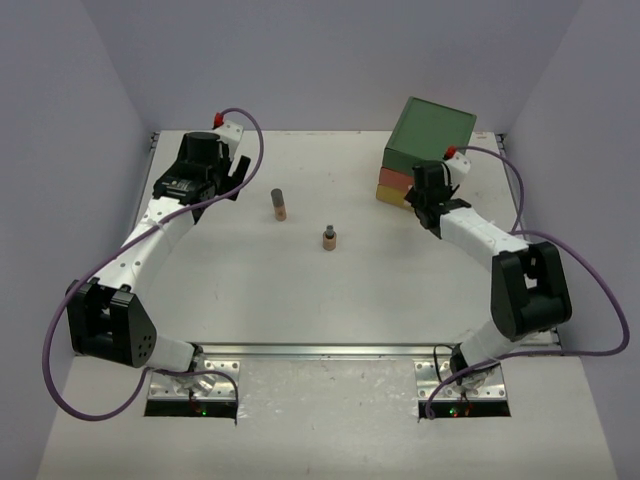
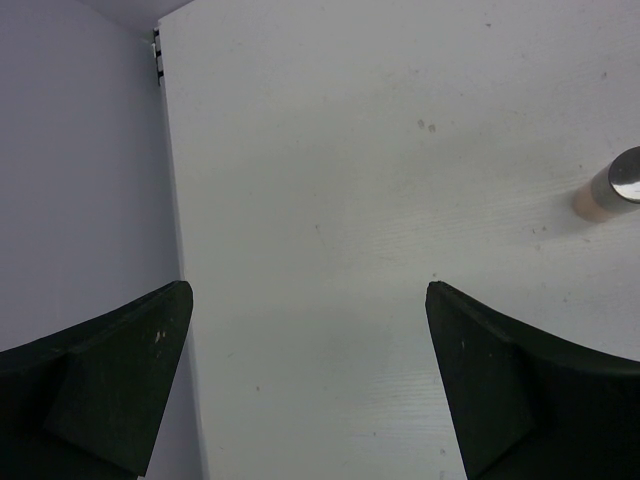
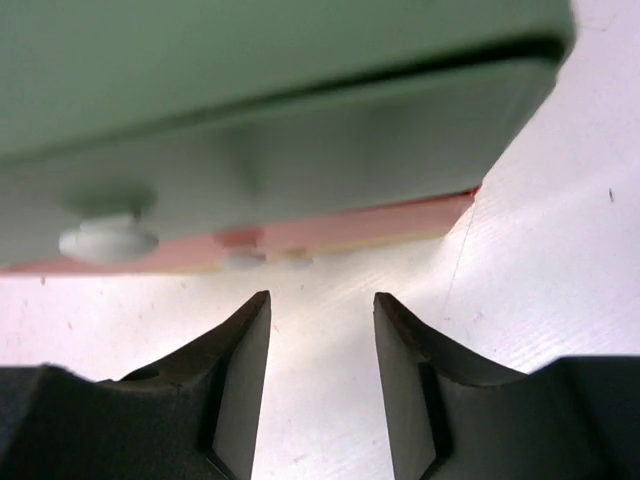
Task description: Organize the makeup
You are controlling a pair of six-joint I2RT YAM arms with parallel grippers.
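One camera looks down from above and behind me over the whole table (image 1: 300, 300), while my wrist cameras peer low and close, the right at the drawer box (image 3: 300, 150) (also seen from above).

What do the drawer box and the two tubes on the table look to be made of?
Drawer box: likely moulded plastic with a matte green top, judging by its smooth rounded edges and a whitish knob. Taller tube and shorter tube: tan bodies, probably plastic, with darker caps. They are too small here to be sure of the finish.
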